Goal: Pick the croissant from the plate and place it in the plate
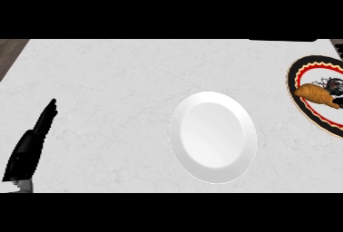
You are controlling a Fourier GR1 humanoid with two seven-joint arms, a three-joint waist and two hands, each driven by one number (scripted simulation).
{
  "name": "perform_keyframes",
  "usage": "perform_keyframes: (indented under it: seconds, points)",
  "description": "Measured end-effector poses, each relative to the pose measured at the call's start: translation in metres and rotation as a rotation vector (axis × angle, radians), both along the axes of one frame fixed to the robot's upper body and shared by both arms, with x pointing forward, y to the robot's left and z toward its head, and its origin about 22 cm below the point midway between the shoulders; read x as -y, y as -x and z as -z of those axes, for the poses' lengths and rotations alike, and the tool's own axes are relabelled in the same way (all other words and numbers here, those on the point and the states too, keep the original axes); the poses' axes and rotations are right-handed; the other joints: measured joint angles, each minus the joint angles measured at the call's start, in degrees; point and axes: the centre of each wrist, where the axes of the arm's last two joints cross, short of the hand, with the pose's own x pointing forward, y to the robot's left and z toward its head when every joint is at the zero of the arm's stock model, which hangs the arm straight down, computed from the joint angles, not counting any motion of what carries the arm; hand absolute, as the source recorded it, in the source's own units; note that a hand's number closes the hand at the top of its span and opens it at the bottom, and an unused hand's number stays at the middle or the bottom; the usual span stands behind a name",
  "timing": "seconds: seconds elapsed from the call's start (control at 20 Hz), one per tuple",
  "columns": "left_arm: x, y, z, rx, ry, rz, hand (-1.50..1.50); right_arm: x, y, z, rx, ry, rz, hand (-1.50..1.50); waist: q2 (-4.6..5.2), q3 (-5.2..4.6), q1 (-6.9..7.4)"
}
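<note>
A golden-brown, crescent-shaped croissant (319, 94) lies on a dark patterned plate with red and pale scalloped rings (303, 106) at the table's right edge, where part of that plate is cut off by the view. It sits tilted, its narrow end pointing down and right. A plain white oval-looking plate (213, 137) sits bare near the table's middle, well apart from the croissant.

A white plate (213, 137) is sitting mid-counter (114, 81). Right of it, a patterned plate (305, 106) is lying at the edge, carrying the croissant (316, 94). Far left of the white plate, the left hand (30, 147) is resting, fingers straight.
</note>
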Motion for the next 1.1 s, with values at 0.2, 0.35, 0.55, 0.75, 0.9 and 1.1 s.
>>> perform_keyframes:
  seconds: [0.2,0.35,0.55,0.75,0.9,1.1]
  points:
    - [0.003,0.002,0.002,0.003,0.004,0.005,0.00,0.015,0.008,-0.013,0.045,-0.138,0.107,-1.50,0.23,0.05,0.42]
    - [0.006,-0.001,0.001,0.007,0.007,0.011,0.00,0.032,0.021,-0.019,0.057,-0.223,0.177,-1.50,0.44,0.10,0.57]
    - [0.009,0.000,-0.001,0.010,0.009,0.011,0.00,0.055,0.040,-0.031,0.072,-0.355,0.235,-1.50,0.66,0.26,0.67]
    - [0.007,0.002,0.000,0.015,0.009,0.008,0.00,0.074,0.059,-0.040,0.104,-0.426,0.276,-1.50,0.99,0.46,0.80]
    - [0.006,0.002,-0.002,0.018,0.010,0.004,0.00,0.084,0.070,-0.044,0.126,-0.440,0.289,-1.50,1.14,0.63,0.64]
    - [0.007,0.002,0.000,0.021,0.014,0.005,0.00,0.093,0.080,-0.051,0.153,-0.429,0.301,-1.50,1.40,0.76,0.61]
